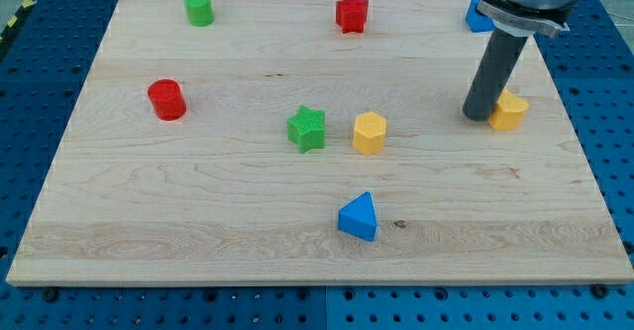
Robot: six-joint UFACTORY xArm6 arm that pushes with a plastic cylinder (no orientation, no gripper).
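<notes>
A pale wooden board with visible grain [198, 201] fills the view; it lies on a blue perforated metal table [609, 92]; even light.

A robotics lab bench is being shown. A pale wooden board [317, 186] is being supported on a blue perforated metal table [604, 82] with regular mounting holes, and black-and-yellow hazard tape [20, 13] is being displayed at the far left.

tip [477, 115] touching block [509, 111] on its left | star [307, 128] left of hexagon [369, 132]
</notes>
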